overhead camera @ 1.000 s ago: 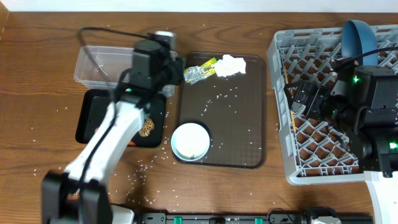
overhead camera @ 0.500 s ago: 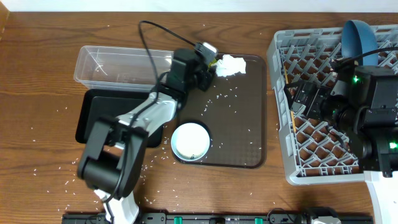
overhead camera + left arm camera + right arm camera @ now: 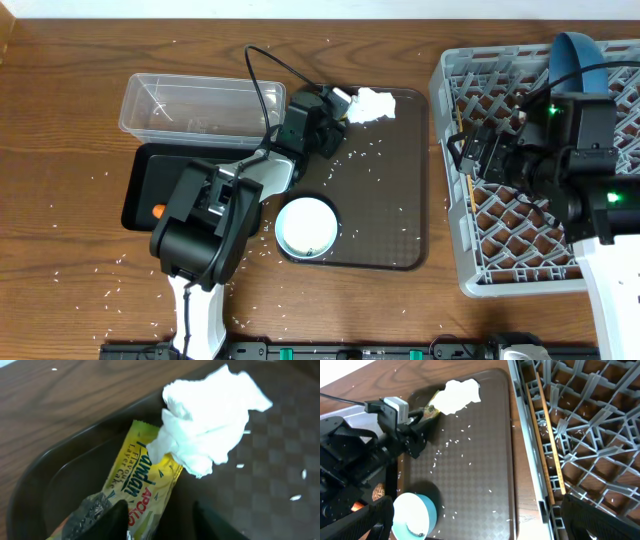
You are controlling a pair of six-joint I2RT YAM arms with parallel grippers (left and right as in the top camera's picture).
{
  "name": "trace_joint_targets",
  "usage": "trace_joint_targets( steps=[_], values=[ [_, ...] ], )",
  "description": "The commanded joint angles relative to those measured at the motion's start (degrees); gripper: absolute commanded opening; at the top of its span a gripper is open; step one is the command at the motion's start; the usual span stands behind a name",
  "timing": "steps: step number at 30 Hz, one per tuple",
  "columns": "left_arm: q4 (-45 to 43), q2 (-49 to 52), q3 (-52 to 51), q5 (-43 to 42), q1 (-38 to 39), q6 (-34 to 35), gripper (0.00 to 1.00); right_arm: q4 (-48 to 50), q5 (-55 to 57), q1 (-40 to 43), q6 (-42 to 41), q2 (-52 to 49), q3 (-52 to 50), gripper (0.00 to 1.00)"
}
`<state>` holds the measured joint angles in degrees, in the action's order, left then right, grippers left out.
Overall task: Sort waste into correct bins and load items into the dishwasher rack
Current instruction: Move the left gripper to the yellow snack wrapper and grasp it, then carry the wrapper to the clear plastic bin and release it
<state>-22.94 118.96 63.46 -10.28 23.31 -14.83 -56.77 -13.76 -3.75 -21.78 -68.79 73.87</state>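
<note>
Counted one each: clear plastic rectangular tub (image 3: pixel 180 100), shallow black rectangular tray (image 3: pixel 140 180), dark brown serving tray (image 3: pixel 390 220), square grey lattice rack (image 3: pixel 448 200), dark blue round plate (image 3: pixel 572 60), round white bowl (image 3: pixel 308 227), crumpled white tissue (image 3: pixel 370 104), yellow-green printed wrapper (image 3: pixel 142 480), small orange stick (image 3: pixel 159 210). Found white rice grains (image 3: pixel 352 157) beyond counting.

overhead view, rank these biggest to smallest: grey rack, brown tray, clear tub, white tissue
1. grey rack, largest even though the frame edge cuts it off
2. brown tray
3. clear tub
4. white tissue

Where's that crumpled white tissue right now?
From overhead, the crumpled white tissue lies at the far edge of the dark brown tray, overlapping the yellow-green wrapper.
</note>
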Motion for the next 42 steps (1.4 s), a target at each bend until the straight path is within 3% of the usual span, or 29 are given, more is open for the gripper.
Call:
trace_joint_targets(
  steps=[1,9,11,15,16,22,30,38,40,42],
  values=[
    [0.0,2.1,0.4,0.5,-0.2,-1.0,0.40,-0.1,-1.1,1.4,0.9,0.0,0.3,0.99],
    [-0.6,3.4,0.4,0.5,-0.3,-1.0,0.36,-1.6,-1.1,1.4,1.1,0.0,0.3,0.99],
    [-0.6,4.0,0.4,0.5,-0.3,-1.0,0.31,-1.9,-1.1,1.4,1.1,0.0,0.3,0.99],
    [-0.3,3.9,0.4,0.0,-0.1,1.2,0.07,-2.4,-1.1,1.4,1.1,0.0,0.3,0.99],
    [-0.3,3.7,0.4,-0.7,-0.1,2.1,0.06,-2.4,-1.1,1.4,1.1,0.0,0.3,0.99],
    [3.7,-2.0,0.4,-3.9,0.3,7.3,0.05,-2.4,-1.1,1.4,1.1,0.0,0.3,0.99],
    [20.7,-18.8,0.4,-3.0,0.6,8.3,0.06,-1.9,-1.1,1.4,1.1,0.0,0.3,0.99],
    [30.2,-29.0,0.4,12.8,-1.3,8.2,0.06,-1.3,-1.1,1.4,1.1,0.0,0.3,0.99],
    [31.4,-28.9,0.4,13.0,-2.9,5.3,0.06,-1.3,-1.1,1.4,1.1,0.0,0.3,0.99],
    [33.1,-28.6,0.4,12.7,-4.7,-3.6,0.06,-1.3,-1.1,1.4,1.1,0.0,0.3,0.99]
  ],
)
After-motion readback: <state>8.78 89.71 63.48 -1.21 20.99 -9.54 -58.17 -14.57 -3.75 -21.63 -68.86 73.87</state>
